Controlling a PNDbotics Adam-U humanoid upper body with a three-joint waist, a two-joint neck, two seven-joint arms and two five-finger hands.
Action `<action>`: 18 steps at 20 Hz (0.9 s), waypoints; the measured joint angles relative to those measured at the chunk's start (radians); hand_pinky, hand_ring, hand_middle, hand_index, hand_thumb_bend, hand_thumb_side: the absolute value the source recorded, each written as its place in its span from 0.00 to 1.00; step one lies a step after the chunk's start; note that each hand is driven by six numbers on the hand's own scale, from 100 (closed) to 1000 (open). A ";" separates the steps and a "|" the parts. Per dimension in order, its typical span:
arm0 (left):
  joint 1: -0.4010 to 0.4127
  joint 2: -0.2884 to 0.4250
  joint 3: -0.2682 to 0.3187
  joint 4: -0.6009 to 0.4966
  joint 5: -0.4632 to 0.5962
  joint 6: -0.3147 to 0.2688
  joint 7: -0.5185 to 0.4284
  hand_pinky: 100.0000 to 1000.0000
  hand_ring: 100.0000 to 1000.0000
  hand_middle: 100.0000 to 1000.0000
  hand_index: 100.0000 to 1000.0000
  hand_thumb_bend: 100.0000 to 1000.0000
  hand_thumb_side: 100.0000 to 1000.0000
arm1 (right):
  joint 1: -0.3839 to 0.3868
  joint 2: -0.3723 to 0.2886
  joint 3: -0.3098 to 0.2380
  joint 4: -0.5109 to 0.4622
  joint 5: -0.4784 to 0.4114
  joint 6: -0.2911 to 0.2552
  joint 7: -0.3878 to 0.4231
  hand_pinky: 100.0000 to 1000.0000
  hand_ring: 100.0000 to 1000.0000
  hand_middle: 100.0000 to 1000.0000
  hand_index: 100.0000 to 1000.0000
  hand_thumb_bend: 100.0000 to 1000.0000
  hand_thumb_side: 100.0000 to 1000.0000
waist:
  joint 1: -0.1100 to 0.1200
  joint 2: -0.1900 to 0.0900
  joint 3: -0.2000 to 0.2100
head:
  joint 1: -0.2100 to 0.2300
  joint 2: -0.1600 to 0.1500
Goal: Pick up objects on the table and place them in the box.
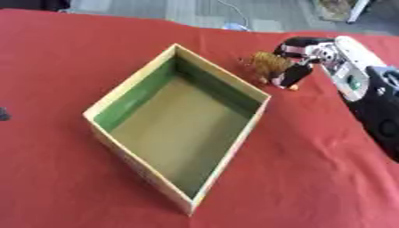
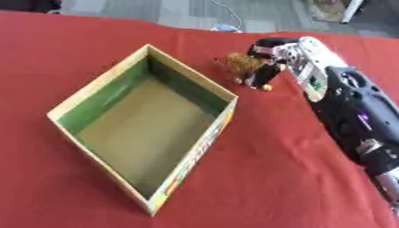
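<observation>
Left eye view: right hand (image 1: 305,52) has its fingers (image 1: 295,76) curled round a brown furry toy (image 1: 267,65) beside the empty box (image 1: 124,87) on the red bench (image 1: 311,169), likely readying a lift

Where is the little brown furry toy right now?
The brown furry toy sits on the red tablecloth just past the box's far right corner, on the robot's right side, with the right hand curled around it.

Brown toy (image 1: 267,65): blurred, partly hidden by the right hand (image 1: 300,58); kind unclear.
Dark spot (image 1: 4,114): cut off at left edge.
</observation>
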 measured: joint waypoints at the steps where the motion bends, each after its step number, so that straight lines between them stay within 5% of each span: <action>1: 0.000 0.000 0.000 0.000 0.000 0.001 -0.001 0.44 0.44 0.50 0.64 0.00 0.72 | 0.000 0.000 0.000 0.002 0.001 0.002 -0.005 0.89 0.78 0.44 0.53 0.00 0.06 | 0.000 0.000 0.000 | 0.000 0.000; 18: 0.002 0.000 0.000 0.000 0.000 0.007 -0.007 0.44 0.44 0.50 0.64 0.00 0.71 | -0.009 0.000 0.012 -0.054 -0.050 0.002 -0.076 0.89 0.74 0.37 0.39 0.00 0.18 | 0.001 -0.004 -0.007 | 0.001 0.000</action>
